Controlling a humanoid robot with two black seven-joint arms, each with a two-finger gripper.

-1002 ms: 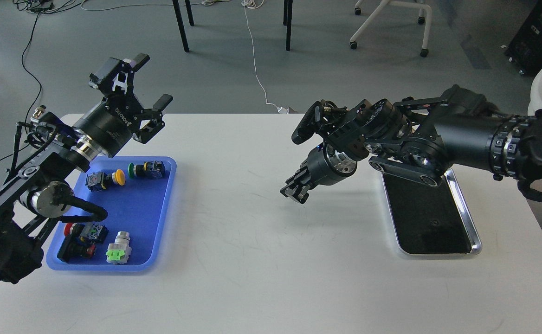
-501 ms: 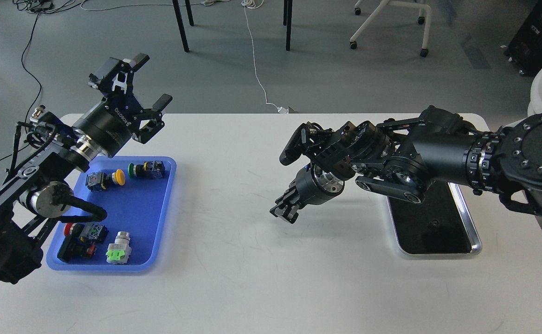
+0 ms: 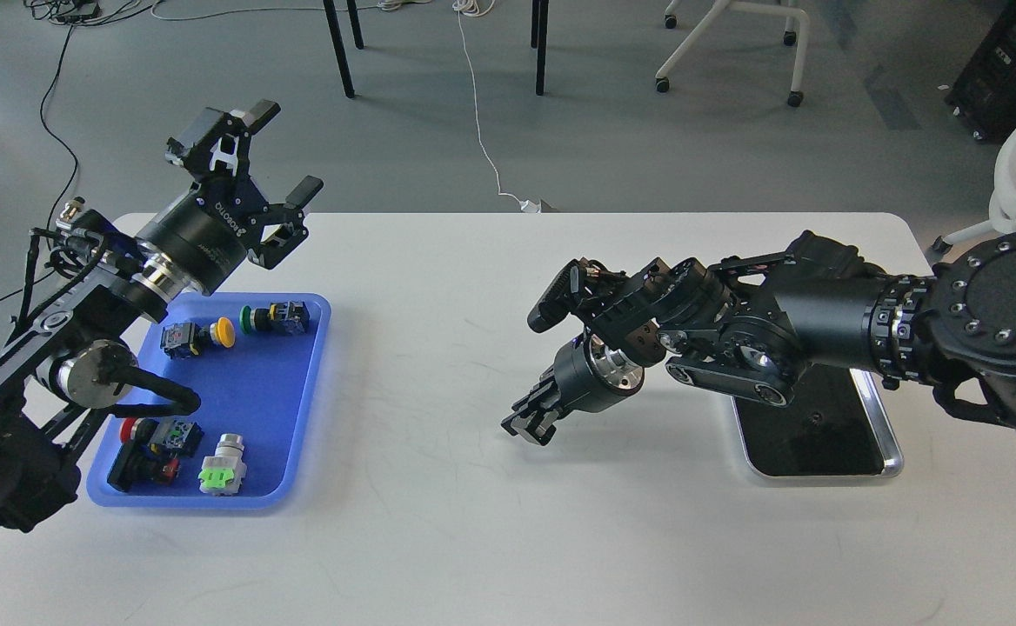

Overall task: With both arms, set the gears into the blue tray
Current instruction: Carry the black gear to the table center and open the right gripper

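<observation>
The blue tray [image 3: 256, 396] lies at the table's left and holds several coloured push-button switches; I see no gear in it. I see no gear on the dark bottom of the steel tray [image 3: 889, 456] at the right. My left gripper [image 3: 286, 149] is open, raised above the blue tray's far end. My right gripper [image 3: 525, 426] hangs low over the table's middle, left of the steel tray, pointing down-left. Its dark fingers sit close together, and whether anything is between them is hidden.
In the blue tray are a yellow switch [image 3: 199, 337], a green one [image 3: 275, 318], a red one [image 3: 151, 435] and a light-green one [image 3: 223, 465]. My right forearm [image 3: 821, 326] covers the steel tray's far end. Chair and table legs stand on the floor behind.
My right arm has swung left and down, carrying its gripper from beside the steel tray toward the table's middle. The left arm and the tray contents have not moved.
</observation>
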